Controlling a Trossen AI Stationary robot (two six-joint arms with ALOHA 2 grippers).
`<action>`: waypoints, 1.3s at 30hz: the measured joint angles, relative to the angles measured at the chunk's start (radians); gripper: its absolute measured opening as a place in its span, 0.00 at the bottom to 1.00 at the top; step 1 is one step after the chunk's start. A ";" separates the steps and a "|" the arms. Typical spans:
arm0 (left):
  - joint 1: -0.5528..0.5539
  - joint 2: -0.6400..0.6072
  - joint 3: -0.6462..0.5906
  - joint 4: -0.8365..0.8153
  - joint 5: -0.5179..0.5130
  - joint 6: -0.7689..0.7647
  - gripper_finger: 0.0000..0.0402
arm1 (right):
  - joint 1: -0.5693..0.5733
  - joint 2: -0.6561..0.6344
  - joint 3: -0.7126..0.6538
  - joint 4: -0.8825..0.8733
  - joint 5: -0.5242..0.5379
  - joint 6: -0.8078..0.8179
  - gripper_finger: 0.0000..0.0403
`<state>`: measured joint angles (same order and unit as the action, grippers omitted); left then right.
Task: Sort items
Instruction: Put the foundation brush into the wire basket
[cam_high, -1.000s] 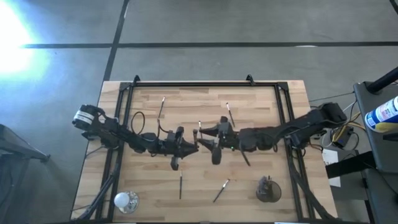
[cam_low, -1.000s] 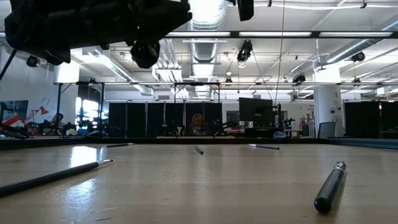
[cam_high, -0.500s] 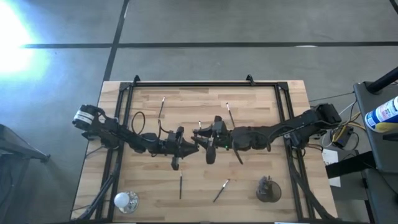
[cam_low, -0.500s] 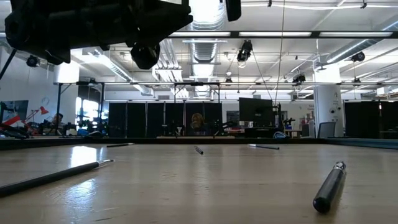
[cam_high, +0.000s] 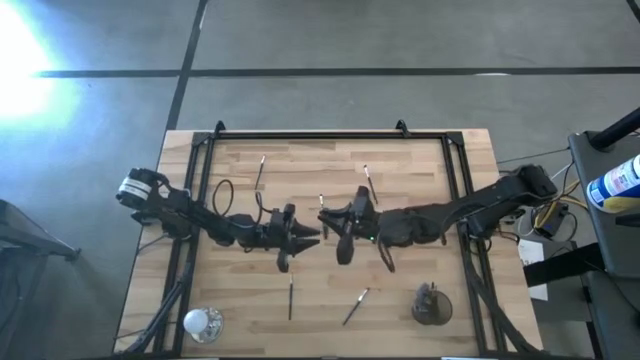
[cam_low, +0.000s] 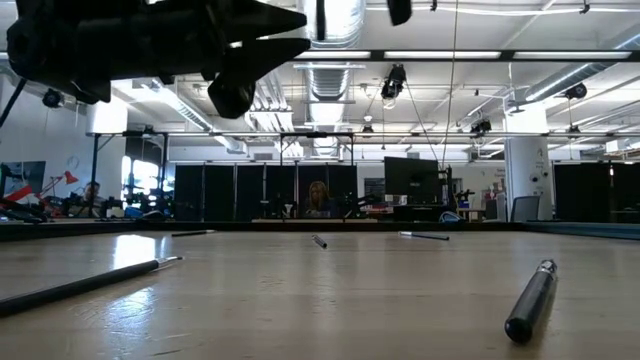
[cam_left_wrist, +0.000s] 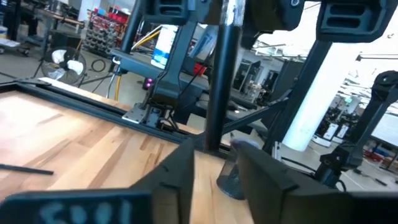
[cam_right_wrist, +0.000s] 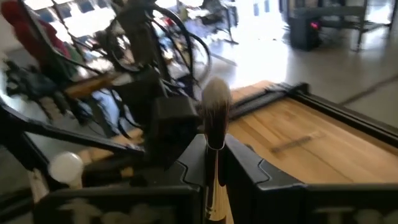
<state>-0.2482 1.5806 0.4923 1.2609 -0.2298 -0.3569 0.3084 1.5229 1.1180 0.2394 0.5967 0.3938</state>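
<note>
- In the low view, a dark stick (cam_low: 530, 300) lies nearest on the wooden table (cam_low: 330, 300), to the right; a long slim stick (cam_low: 85, 283) lies at the left.
- From above, two loose sticks (cam_high: 291, 298) (cam_high: 355, 305) lie near the table's front edge, between the shiny silver cup (cam_high: 200, 322) at the front left corner and the dark round cup (cam_high: 431, 304) at the front right.
- At mid-table the left gripper (cam_high: 312, 234) and the right gripper (cam_high: 328, 222) meet tip to tip.
- The right gripper (cam_right_wrist: 211, 163) is clamped on a brush (cam_right_wrist: 214, 118), its pale bristle head standing up between the fingers (cam_right_wrist: 249, 168).
- The left gripper (cam_left_wrist: 214, 163) has its fingers (cam_left_wrist: 180, 168) open, with the brush's dark handle (cam_left_wrist: 221, 74) just beyond their tips.
- Farther back, two sticks (cam_high: 260, 170) (cam_high: 369, 182) lie near the table's rear rail.
</note>
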 joint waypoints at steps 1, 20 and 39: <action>0.002 0.000 0.000 -0.005 -0.002 0.000 0.32 | 0.014 -0.013 0.007 -0.051 0.028 0.009 0.07; 0.017 0.000 -0.002 -0.047 -0.005 0.001 0.38 | 0.516 -0.131 0.150 -1.341 0.375 1.216 0.07; 0.031 0.000 -0.001 -0.103 -0.007 0.016 0.38 | 0.888 0.223 0.331 -1.811 0.221 1.732 0.07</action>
<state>-0.2173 1.5806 0.4915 1.1580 -0.2367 -0.3408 1.1963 1.7462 1.4487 -1.5715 0.8174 2.1256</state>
